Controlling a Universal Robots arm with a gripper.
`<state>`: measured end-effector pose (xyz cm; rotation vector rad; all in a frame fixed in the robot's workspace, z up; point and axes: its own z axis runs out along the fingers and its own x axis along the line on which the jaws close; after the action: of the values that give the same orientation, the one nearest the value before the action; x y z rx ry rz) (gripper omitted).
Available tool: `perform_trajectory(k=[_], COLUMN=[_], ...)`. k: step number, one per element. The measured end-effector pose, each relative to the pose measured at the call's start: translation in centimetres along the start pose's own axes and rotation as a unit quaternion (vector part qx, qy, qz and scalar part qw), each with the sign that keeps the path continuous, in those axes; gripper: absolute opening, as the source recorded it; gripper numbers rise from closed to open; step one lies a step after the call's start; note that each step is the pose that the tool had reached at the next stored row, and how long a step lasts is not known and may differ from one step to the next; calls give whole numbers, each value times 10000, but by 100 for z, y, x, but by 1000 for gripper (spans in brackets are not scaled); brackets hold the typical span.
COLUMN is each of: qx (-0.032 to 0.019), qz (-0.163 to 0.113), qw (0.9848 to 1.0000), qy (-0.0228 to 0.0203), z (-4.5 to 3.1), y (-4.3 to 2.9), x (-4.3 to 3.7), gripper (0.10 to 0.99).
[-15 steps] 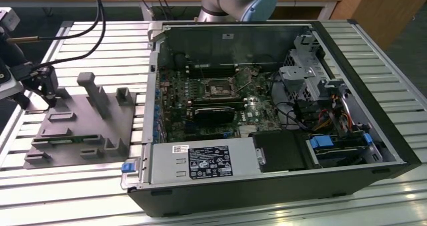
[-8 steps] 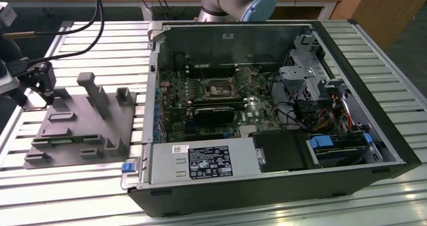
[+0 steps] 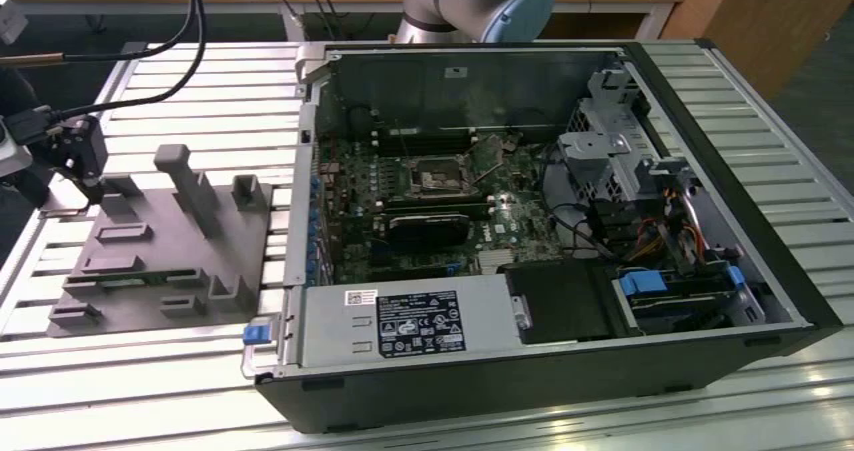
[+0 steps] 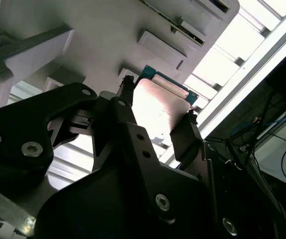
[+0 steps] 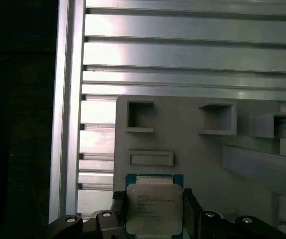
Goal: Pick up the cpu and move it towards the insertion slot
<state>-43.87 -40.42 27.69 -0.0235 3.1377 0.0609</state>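
First wrist view: I see the gripper clamped on the cpu, black fingers pinching two opposite sides of that flat square with its matte silver lid and green rim. It's at a corner of the grey moulded fixture, near the ribbed aluminium table's edge. The insertion slot, shiny-framed, lies well apart inside the open case.

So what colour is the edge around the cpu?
Teal-green, around the silvery cpu; clearest in first wrist view.

Upright posts on the fixture to one side only; walled off from the socket by the case side; open overhead.
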Motion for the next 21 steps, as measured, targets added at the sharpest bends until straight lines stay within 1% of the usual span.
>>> perform_trajectory(k=[11,21], qx=[0,0], qz=[0,0], qw=[10000,10000], qy=[0,0], z=[-130,-272], y=[5,12], x=[-1,-1], gripper=[545,545])
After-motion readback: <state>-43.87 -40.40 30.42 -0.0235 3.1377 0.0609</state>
